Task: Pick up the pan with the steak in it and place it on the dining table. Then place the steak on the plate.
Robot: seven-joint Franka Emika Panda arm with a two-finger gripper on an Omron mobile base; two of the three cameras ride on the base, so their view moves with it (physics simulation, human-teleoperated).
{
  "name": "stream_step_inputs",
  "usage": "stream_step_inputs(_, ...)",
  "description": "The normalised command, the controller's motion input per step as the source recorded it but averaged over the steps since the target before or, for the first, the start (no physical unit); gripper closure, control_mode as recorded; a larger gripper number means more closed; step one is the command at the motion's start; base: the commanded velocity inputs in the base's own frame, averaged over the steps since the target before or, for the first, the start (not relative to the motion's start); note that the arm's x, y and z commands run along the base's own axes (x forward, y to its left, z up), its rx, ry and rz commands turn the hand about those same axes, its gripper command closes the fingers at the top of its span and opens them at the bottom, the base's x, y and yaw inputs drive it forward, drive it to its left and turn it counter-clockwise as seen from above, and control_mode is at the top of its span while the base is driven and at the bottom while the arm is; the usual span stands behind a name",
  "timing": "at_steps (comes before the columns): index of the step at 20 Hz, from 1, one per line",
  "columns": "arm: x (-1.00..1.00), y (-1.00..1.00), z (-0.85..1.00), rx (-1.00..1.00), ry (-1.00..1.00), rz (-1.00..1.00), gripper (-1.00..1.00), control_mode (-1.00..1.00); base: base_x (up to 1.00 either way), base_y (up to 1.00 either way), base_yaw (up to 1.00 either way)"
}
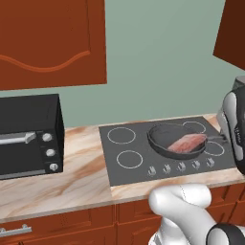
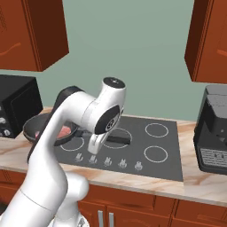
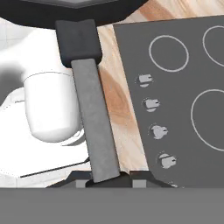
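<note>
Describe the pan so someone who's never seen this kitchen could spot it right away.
Find the dark cooktop set into the marble counter, right of the black toaster oven. Near the cooktop is the pan, round, dark grey and shallow. It alone carries a pink steak, and its thin handle is gripped by the claw.

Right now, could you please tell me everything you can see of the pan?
The pan is small, round and dark grey, with shallow sides and a matte, metallic look. A pinkish-red steak lies inside it. In the left base view it appears raised above the stovetop rather than resting on a burner, roughly level. Its straight grey handle joins the body through a darker block. The end effector is shut on the handle's far end.
</note>
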Motion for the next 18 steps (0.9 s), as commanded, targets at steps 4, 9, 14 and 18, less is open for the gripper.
stream_step_inputs(4, -0.60, 0.00, 0.10, 0.11, 0.20, 0.10, 1.00, -1.00, 0.00, 0.00, 0.00)
stream_step_inputs(9, -0.75, 0.00, 0.00, 0.03, -0.10, 0.09, 1.00, -1.00, 0.00, 0.00, 0.00)
stream_step_inputs(14, -0.13, 0.00, 0.01, 0.00, -0.06, 0.00, 1.00, -1.00, 0.00, 0.00, 0.00)
stream_step_inputs(18, 0.00, 0.00, 0.00, 0.00, 0.00, 0.00, 1.00, 1.00, -0.78, 0.00, 0.01)
